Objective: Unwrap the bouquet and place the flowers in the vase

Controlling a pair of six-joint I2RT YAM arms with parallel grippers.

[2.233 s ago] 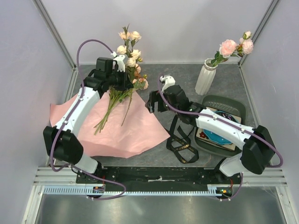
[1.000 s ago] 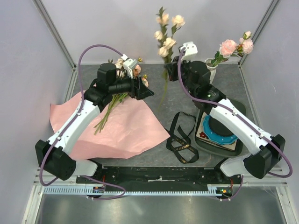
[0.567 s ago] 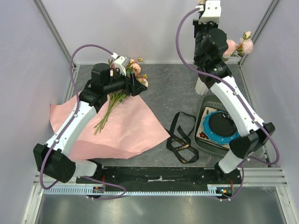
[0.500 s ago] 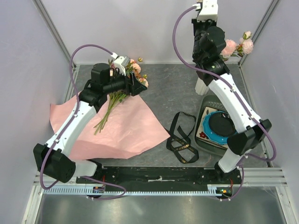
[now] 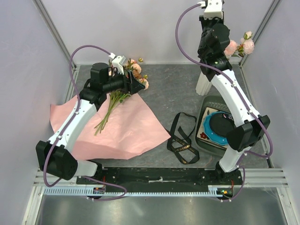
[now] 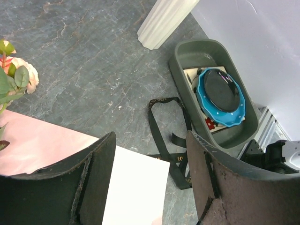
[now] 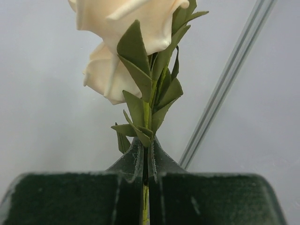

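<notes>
My right gripper point(image 7: 146, 145) is shut on the green stem of a cream rose point(image 7: 122, 28), held upright against the back wall. In the top view the right arm point(image 5: 213, 40) reaches up over the white ribbed vase point(image 5: 204, 83), and its fingers and flower are cut off by the top edge. Two pink roses point(image 5: 230, 47) stand in the vase. The other flowers point(image 5: 135, 71) lie with their stems point(image 5: 108, 112) on the opened pink paper point(image 5: 126, 131). My left gripper point(image 5: 138, 85) hovers open beside their heads, holding nothing.
A black ribbon point(image 5: 183, 140) lies loose on the grey floor right of the paper. A blue round dish point(image 5: 220, 126) sits in a grey tray point(image 5: 234, 105) at the right, near the vase. The cell walls close in on the left, back and right.
The right arm has taken its cream rose stem and carried it up and right, high above the vase. The left arm has stayed by the flowers, and its gripper has opened.
</notes>
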